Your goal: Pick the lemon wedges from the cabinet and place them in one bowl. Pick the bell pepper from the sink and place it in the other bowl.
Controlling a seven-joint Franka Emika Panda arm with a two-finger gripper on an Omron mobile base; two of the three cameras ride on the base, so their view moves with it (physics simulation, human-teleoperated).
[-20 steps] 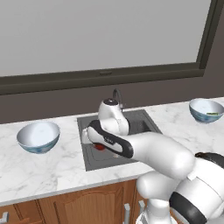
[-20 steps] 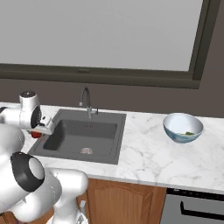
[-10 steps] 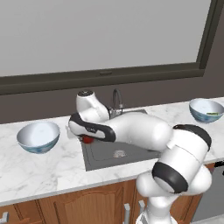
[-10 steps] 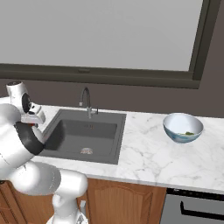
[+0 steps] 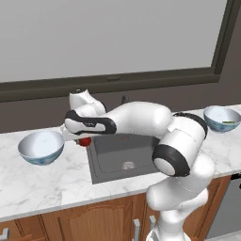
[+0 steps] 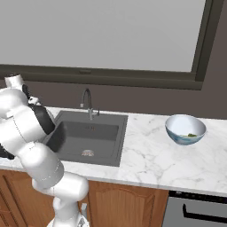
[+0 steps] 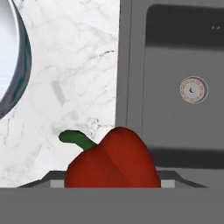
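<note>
Your lemon half looks finished: the bowl point(image 5: 221, 118) near the right end of the worktop point(image 5: 42, 183) carries small green-yellow bits at its bottom, which I take to be the lemon wedges point(image 6: 191, 135). They are too small to count, so you cannot confirm both are there.

The pepper half is under way. The pincer point(image 5: 81, 140) holds the bell pepper point(image 5: 85, 140) clear of the sink point(image 5: 123, 157), above the strip of worktop between the sink's left rim and the empty bowl point(image 5: 41, 147) at the left end. In the hand view the pepper point(image 7: 112, 159) sits right at the fingertips with its green stem pointing toward that bowl's rim point(image 7: 17, 65), and marble lies beneath it, not the basin. The fingers themselves are only partly hidden behind the pepper, so judge the grip by the fact that the pepper hangs there, off any surface.

What is left for you, as I read it: carry the pepper the rest of the way left until it is over the white inside of the empty bowl, lower it and let go. The bowl is near but the pepper is not yet above it.

No brand, label or readable writing appears on the bowls, the tap point(image 6: 88, 103), the sink or the cupboard fronts.
</note>
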